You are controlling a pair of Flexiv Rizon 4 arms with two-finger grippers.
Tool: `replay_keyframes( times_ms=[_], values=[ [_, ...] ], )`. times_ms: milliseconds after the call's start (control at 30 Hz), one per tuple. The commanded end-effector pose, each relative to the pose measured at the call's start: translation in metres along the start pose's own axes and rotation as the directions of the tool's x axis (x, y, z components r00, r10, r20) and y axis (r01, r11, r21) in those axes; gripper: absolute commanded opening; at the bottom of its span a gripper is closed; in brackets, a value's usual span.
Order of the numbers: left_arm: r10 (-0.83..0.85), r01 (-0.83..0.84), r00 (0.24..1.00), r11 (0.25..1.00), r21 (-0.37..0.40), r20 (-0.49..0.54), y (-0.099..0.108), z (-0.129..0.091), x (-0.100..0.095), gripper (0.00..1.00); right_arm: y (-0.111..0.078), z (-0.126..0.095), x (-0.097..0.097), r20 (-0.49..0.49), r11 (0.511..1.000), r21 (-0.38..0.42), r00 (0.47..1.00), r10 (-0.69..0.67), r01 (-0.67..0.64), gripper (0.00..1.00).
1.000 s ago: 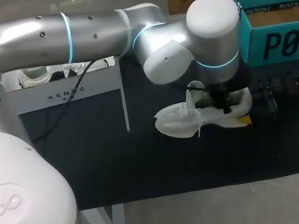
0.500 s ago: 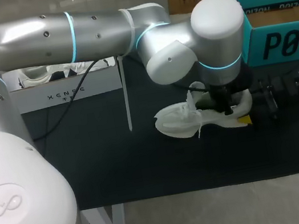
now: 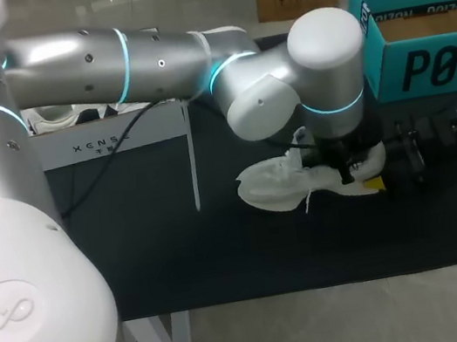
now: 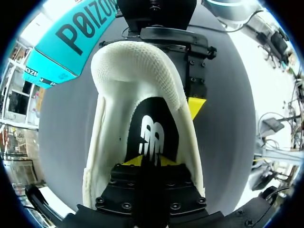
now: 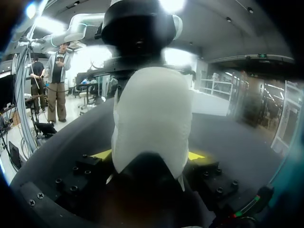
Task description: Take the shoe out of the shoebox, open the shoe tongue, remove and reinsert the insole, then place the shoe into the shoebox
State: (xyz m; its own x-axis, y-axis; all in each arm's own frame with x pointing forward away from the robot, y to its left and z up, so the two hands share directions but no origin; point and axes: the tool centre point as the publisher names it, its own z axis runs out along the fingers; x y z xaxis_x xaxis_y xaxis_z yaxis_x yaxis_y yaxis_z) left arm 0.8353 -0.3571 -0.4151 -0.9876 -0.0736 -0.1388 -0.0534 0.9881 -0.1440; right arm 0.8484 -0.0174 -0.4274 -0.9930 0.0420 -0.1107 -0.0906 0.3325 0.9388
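Note:
The white shoe (image 3: 280,184) lies on the dark table mat, toe toward my left. My left gripper (image 3: 345,170) reaches down from above into its opening. In the left wrist view the gripper (image 4: 149,161) has its yellow tips close together inside the shoe (image 4: 137,71), pinching the black insole (image 4: 152,123) with its white logo. My right gripper (image 3: 379,171) comes in from the right and holds the heel. Seen from the right wrist, the heel (image 5: 152,118) sits between the yellow tips of the right gripper (image 5: 148,156), which press on both sides.
A teal shoebox (image 3: 427,65) stands at the back right, close behind the right gripper. A white open box (image 3: 108,139) with another white shoe (image 3: 51,118) stands at the back left, its thin flap (image 3: 191,155) hanging forward.
My left wrist has sunk slightly lower over the shoe's opening and its upper arm has shifted a little. The shoe and the right arm have stayed put.

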Motion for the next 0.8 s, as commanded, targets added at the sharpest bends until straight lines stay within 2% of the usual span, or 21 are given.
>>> replay_keyframes(
  times_ms=[33,300,500,800],
  values=[
    [-0.006,0.006,1.0,1.0,-0.001,0.003,0.0,0.046,0.008,0.0,-0.003,0.002,-0.002,0.001,1.0,0.002,1.0,0.001,-0.001,0.0],
    [-0.011,0.011,1.0,1.0,0.009,0.019,0.009,0.039,0.012,0.0,-0.003,0.002,-0.002,0.001,1.0,0.002,1.0,0.001,-0.001,0.0],
    [-0.025,0.025,0.999,1.0,0.008,0.033,0.011,0.029,0.011,0.0,-0.003,0.002,-0.002,0.001,1.0,0.002,1.0,0.001,-0.001,0.0],
    [-0.046,0.043,0.997,0.998,0.047,0.056,0.012,0.007,0.006,0.0,-0.003,0.002,-0.002,0.001,1.0,0.002,1.0,0.001,-0.001,0.0]
  ],
)
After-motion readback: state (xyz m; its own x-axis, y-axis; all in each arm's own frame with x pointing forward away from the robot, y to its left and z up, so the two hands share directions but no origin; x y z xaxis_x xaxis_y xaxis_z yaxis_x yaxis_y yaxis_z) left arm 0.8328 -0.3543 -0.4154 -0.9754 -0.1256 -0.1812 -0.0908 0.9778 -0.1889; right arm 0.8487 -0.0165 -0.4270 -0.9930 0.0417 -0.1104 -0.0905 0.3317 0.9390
